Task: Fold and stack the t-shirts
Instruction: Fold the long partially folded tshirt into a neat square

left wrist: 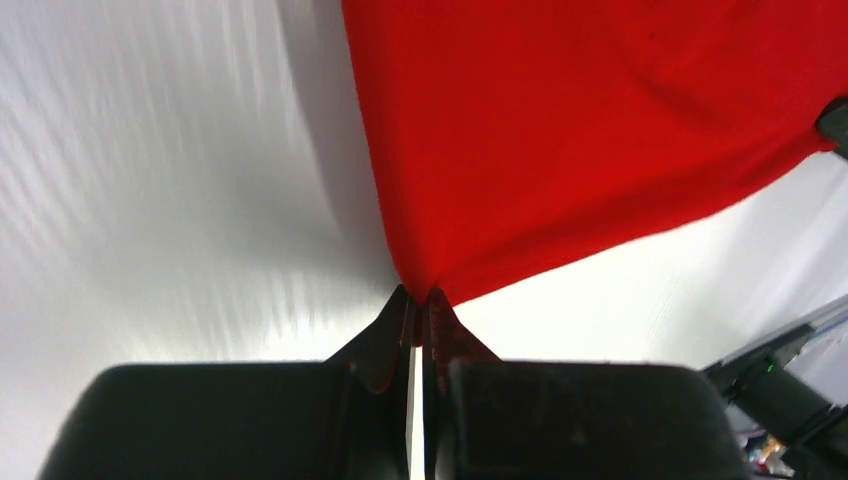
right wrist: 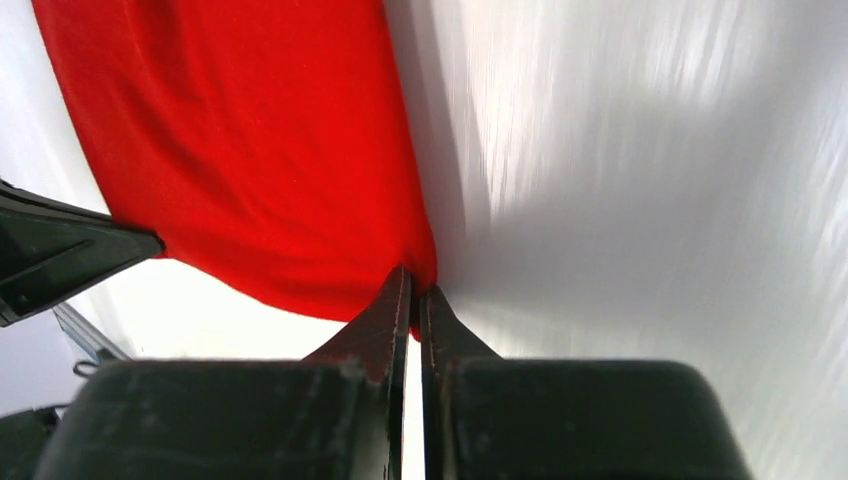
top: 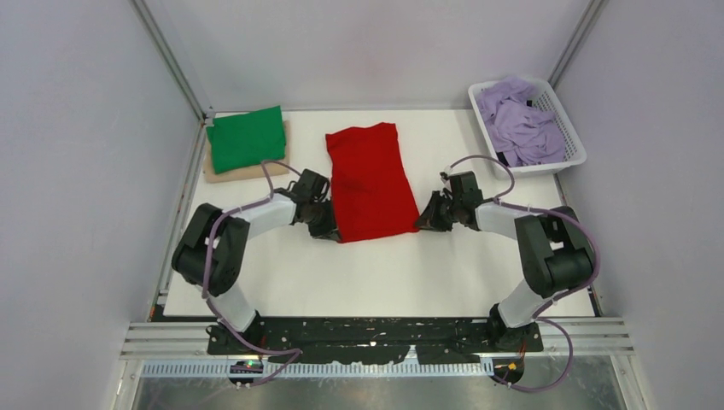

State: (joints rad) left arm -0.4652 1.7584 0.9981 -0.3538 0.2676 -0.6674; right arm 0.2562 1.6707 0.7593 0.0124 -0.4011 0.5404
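Note:
The red t-shirt (top: 369, 181) lies as a long folded strip in the middle of the white table. My left gripper (top: 329, 229) is shut on its near left corner, seen pinched in the left wrist view (left wrist: 418, 297). My right gripper (top: 424, 222) is shut on its near right corner, pinched in the right wrist view (right wrist: 414, 283). The red cloth fills the upper part of both wrist views (left wrist: 590, 130) (right wrist: 250, 150). A folded green t-shirt (top: 246, 138) lies on a folded beige one (top: 220, 172) at the back left. Lavender t-shirts (top: 519, 125) lie crumpled in the basket.
A white mesh basket (top: 574, 147) stands at the back right corner. Grey walls with metal corner posts close in the table on three sides. The arm bases and a black rail (top: 376, 335) run along the near edge.

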